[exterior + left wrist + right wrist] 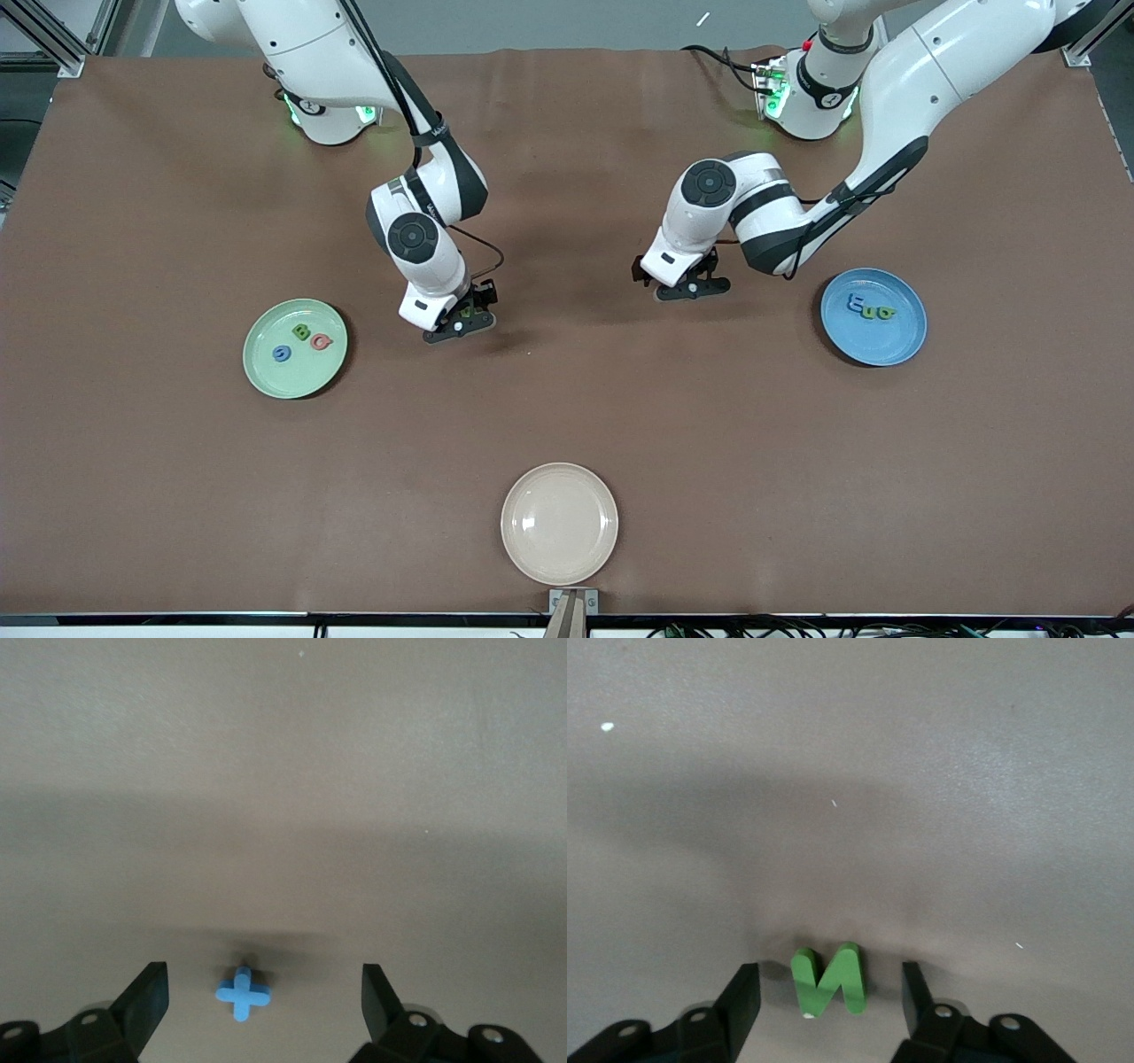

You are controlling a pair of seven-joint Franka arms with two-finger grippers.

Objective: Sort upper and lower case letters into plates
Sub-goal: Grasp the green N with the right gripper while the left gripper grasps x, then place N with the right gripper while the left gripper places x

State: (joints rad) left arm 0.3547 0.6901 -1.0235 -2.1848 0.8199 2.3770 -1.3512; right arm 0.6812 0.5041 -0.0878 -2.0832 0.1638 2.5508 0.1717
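Note:
My right gripper (461,324) is low over the table beside the pale mint green plate (292,378). It is open, and a green N-shaped letter (829,981) lies on the table between its fingers (744,999), not touching them. My left gripper (687,290) is low over the table's middle. It is open, with a blue cross-shaped letter (242,993) lying between its fingers (149,994). The mint plate holds a blue (282,354), a green (301,332) and a pink-red letter (321,342). The bright blue plate (873,349) holds a blue letter (856,304) and two green letters (880,313).
A cream-beige plate (559,551) with nothing in it sits at the table edge nearest the front camera, midway along. The mint plate is toward the right arm's end, the blue plate toward the left arm's end. A brown mat (709,443) covers the table.

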